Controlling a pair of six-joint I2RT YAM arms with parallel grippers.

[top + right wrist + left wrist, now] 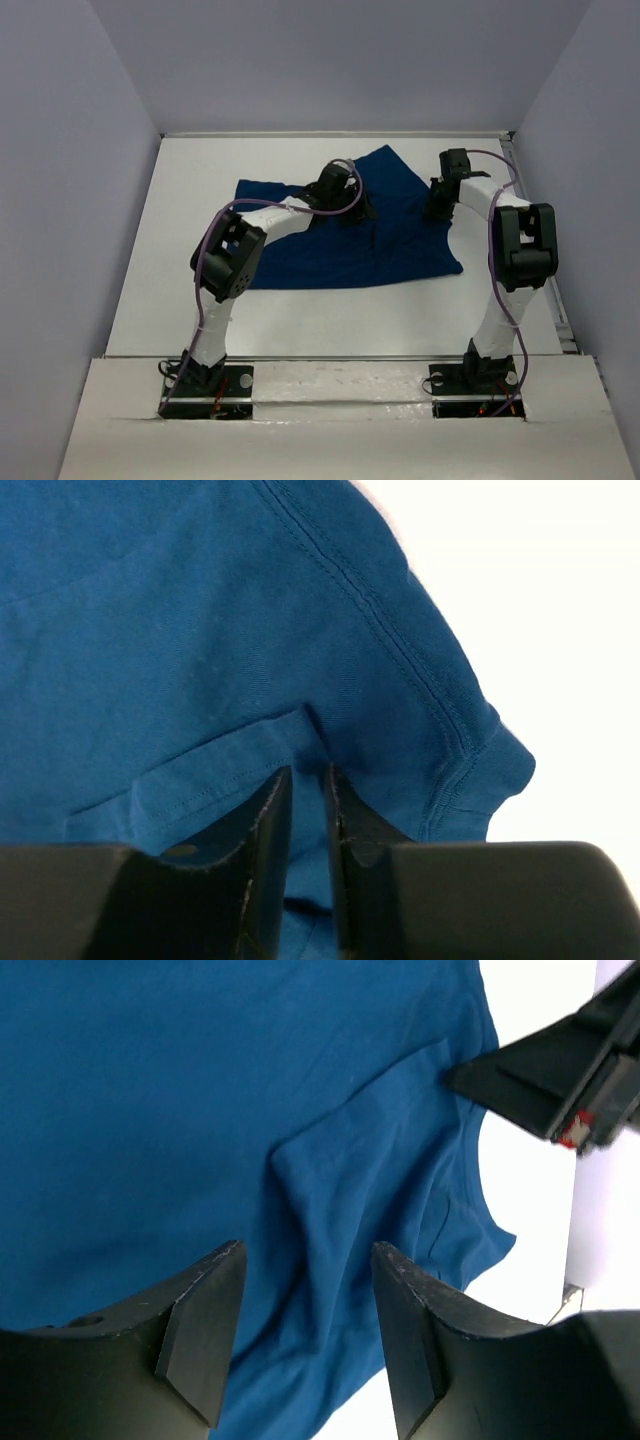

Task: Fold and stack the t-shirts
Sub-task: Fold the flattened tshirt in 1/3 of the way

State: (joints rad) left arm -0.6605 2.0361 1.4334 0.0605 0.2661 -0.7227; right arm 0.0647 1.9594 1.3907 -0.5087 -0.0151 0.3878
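While I watch from the overhead camera, the white worktop (200, 300) takes up most of the view. The dark blue t-shirt (340, 245) lies on its far middle part. The shirt is spread out but rumpled, with one corner pointing toward the back wall and its near edge running roughly straight across.

My left arm (270, 215) rises from its base at the near left and reaches over the shirt's upper middle. My right arm (490, 200) stands at the right and bends in to the shirt's right edge.

On the left wrist camera, the left pincer (305, 1330) is released. Its two fingers stand well apart above the cloth, and a raised ridge of fabric runs up between them without being clamped.

On the right wrist camera, the right pincer (308, 790) is slightly open over the t-shirt. Its fingers are almost together, with a thin fold of blue cloth showing in the narrow gap. The pincer sits just beside a stitched hem that curves away to the right, and a short crease spreads from the fingertips. Beyond the hem I see only bare white worktop.
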